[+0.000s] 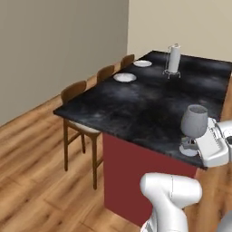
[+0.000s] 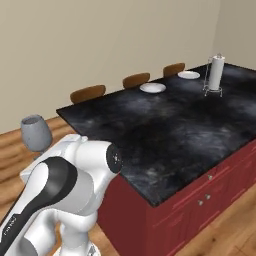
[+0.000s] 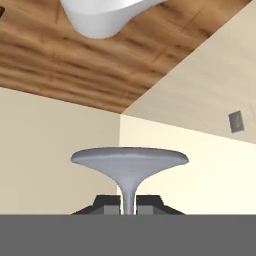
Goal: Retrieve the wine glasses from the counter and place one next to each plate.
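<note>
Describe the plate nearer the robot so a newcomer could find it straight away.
Start at the big black island top with wooden chairs along its left side. Two white plates lie near that chair-side edge, toward the far end. The nearer plate sits in front of the middle chair; unlike the farther plate, it lies well clear of the paper-towel roll.

wine glass: opaque grey-blue | island top: black marbled | plates: white | cabinets: red
</note>
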